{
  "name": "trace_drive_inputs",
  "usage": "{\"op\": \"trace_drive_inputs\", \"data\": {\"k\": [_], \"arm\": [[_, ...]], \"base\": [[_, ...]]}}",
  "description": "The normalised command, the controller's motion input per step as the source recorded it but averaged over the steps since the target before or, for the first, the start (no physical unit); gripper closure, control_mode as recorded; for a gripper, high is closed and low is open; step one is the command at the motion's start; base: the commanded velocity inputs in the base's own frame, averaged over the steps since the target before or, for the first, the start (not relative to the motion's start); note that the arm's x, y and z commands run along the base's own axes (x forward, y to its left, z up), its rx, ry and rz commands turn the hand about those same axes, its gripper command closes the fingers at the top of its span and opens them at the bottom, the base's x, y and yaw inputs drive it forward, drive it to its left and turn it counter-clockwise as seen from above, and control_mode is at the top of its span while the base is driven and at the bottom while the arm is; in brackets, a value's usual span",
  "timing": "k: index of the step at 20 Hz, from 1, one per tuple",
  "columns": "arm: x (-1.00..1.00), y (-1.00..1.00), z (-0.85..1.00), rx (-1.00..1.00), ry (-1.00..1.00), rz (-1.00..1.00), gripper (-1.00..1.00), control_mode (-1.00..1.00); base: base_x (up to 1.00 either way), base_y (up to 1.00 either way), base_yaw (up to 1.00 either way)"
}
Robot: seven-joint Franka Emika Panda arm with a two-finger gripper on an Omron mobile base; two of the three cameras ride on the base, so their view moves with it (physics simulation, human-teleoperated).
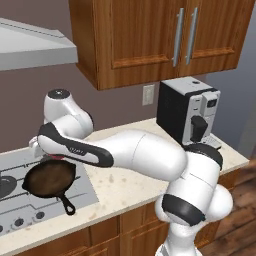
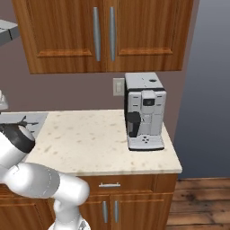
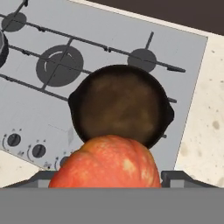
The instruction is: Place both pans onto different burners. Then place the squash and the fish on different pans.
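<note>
The squash (image 3: 107, 164), orange-red and round, sits between my fingertips (image 3: 175, 177), so my gripper (image 3: 107, 179) is shut on it. It hangs above the near rim of the rusty brown-black skillet (image 3: 120, 105), which rests on the right front burner of the silver cooktop (image 3: 109, 39). In the left base view the skillet (image 1: 50, 177) lies below my hand, its short handle pointing to the counter's front, and a sliver of the squash (image 1: 57, 156) shows under the wrist. A dark rim at the hand view's left edge may be the other pan (image 3: 1, 46). The fish is out of view.
The large central burner (image 3: 59, 65) and a small rear burner (image 3: 142, 59) stand bare. Knobs (image 3: 13, 140) line the cooktop's front. A coffee machine (image 1: 187, 110) stands at the counter's right end, under wooden cabinets (image 1: 160, 35). A range hood (image 1: 30, 45) hangs at the left.
</note>
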Motion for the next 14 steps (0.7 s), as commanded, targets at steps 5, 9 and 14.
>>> {"op": "trace_drive_inputs", "data": {"k": [5, 9, 14], "arm": [[0.31, 0.07, -0.11, -0.03, 0.05, -0.09, 1.00, -1.00], [0.16, 0.04, -0.19, -0.07, 0.07, -0.10, 1.00, -1.00], [0.12, 0.02, -0.21, -0.08, 0.07, -0.11, 1.00, -1.00]], "base": [[0.00, 0.00, 0.00], [0.00, 0.00, 0.00], [0.00, 0.00, 0.00]]}}
